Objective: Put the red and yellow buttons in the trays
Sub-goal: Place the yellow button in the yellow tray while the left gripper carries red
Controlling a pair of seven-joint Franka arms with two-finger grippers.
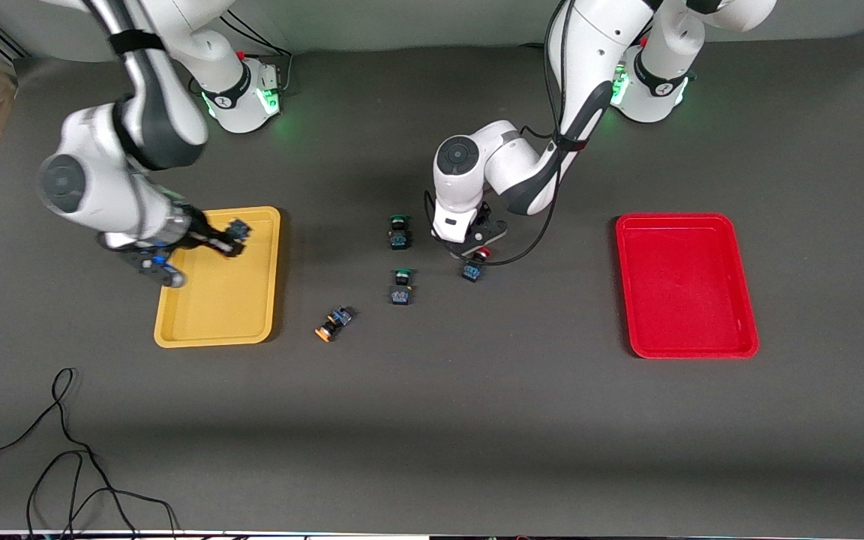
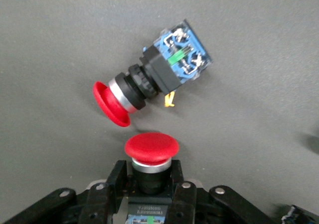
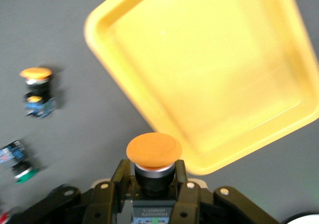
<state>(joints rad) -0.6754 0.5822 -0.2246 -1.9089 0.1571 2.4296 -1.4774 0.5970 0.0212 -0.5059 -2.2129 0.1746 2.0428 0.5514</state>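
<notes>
Front view: right gripper (image 1: 231,238) over the yellow tray (image 1: 252,315), pinching a button. Left gripper (image 1: 477,251) low at table centre, beside a red button (image 1: 472,268) lying on the table. One yellow button (image 1: 333,324) lies near the yellow tray; red tray (image 1: 739,330) toward the left arm's end.

Left wrist view: fingers (image 2: 115,179) clamped on a red-capped button (image 2: 151,152); second red one (image 2: 149,82) lies on its side.

Right wrist view: fingers (image 3: 179,176) clamped on a yellow-capped button (image 3: 154,152), tray rim just beside it.

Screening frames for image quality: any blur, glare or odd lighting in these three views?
Front view: sharp, evenly lit; green base lights glow on the table; right pincer slightly smeared over the yellow tray. Right wrist view: motion-blurred, tray edges and the lying yellow button soft. Left wrist view: crisp, with both red buttons sharp.
</notes>
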